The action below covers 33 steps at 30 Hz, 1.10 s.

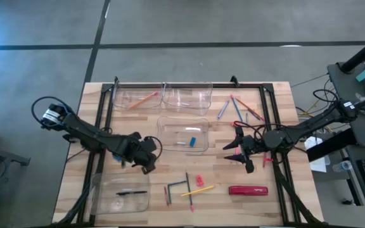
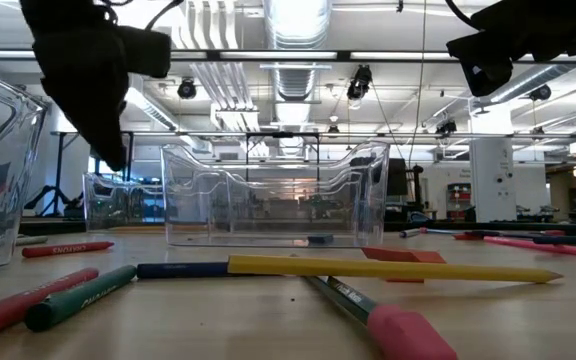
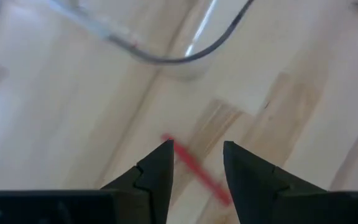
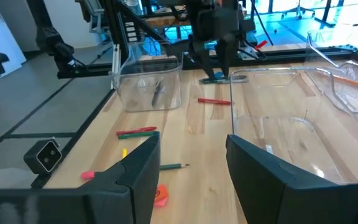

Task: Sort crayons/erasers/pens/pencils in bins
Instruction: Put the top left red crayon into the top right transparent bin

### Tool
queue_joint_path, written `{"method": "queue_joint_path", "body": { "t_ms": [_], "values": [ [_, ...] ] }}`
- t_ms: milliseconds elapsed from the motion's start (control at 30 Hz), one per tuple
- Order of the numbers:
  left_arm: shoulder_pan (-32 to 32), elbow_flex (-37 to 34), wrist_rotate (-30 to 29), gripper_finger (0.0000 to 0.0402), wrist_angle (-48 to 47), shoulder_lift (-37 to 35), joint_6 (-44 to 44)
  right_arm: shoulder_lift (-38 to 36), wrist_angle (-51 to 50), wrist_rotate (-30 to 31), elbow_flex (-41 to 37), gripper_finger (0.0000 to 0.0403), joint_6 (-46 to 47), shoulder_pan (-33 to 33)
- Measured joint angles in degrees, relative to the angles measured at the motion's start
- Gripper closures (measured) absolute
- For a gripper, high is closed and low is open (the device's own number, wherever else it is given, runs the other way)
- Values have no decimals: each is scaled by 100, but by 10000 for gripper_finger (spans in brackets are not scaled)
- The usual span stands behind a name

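Looks like you're mid-pick: your left pincer [image 3: 196,171] hangs released right over a thin red pencil [image 3: 194,167] lying loose on the surface [image 3: 303,112], just beside the middle bin [image 1: 182,134]. Next you'd lower, straddle it, then clench. Right pincer [image 1: 244,152] waits released.

Both arms reach inward, left claw [image 1: 146,166] and right claw [image 1: 243,154] hanging open, empty.

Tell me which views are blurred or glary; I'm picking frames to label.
Left wrist view: soft all over, the thin red stick between the left pincer's open fingers smeared. Low view: the pink-tipped green pencil nearest the lens is out of focus; bright ceiling lights glare. High view: even light, the clear plastic bins faint against wood.
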Motion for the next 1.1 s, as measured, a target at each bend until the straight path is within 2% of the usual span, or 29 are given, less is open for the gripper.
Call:
{"method": "queue_joint_path", "body": {
  "t_ms": [133, 533, 1100],
  "values": [
    [122, -448, 323, 277, 651, -51, 42, 0, 10, 0, 0, 229, -2, 0],
    [563, -962, 531, 277, 899, 7, -113, 0, 12, 2, 0, 229, -4, 0],
    [726, -1502, 748, 277, 1475, 80, -164, 0, 21, 2, 0, 229, -4, -1]
  ]
}}
